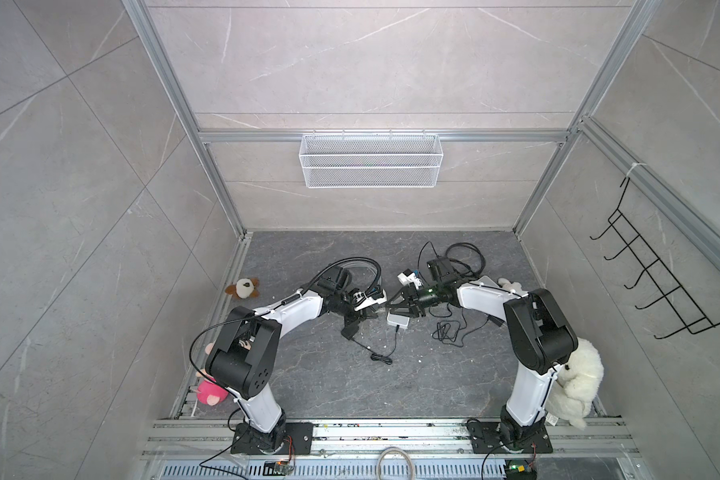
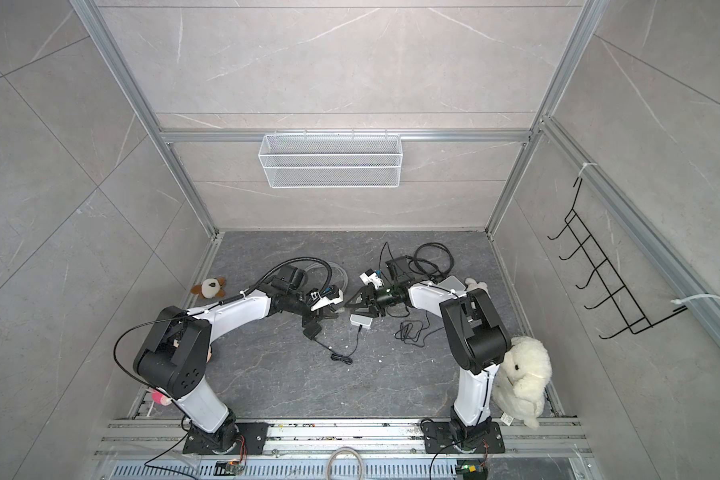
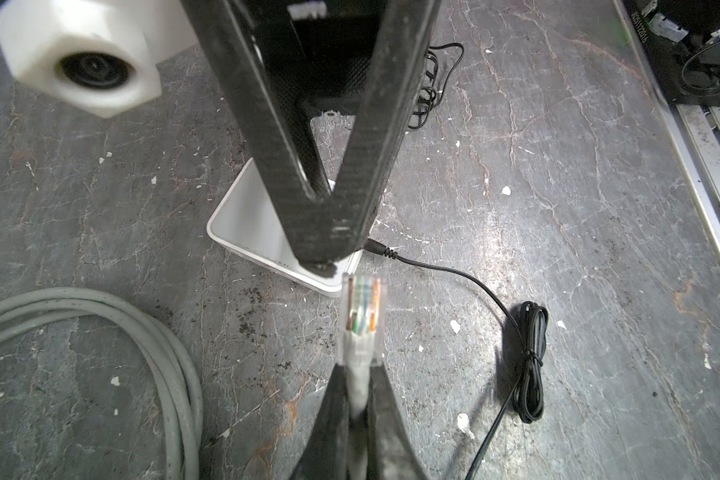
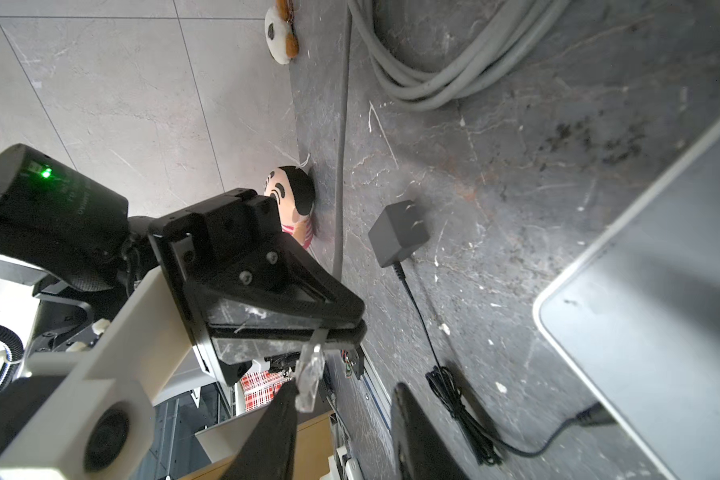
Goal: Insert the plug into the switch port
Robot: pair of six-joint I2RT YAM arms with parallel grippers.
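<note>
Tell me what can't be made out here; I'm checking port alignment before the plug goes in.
- Switch ports: in the left wrist view the right claw and the RJ45 plug cover that edge; in the right wrist view the switch is blurred and cut off by the frame.
- Plug tip to switch, touching or apart: too small in both top views.

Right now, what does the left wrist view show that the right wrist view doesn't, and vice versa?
Only the left wrist view: the coloured wires inside the plug. Only the right wrist view: a black power adapter, a doll and a small plush toy. Both: the plug, uninserted, clamped in the left gripper's jaws, the white switch, the coiled grey cable and the bundled black cord.
</note>
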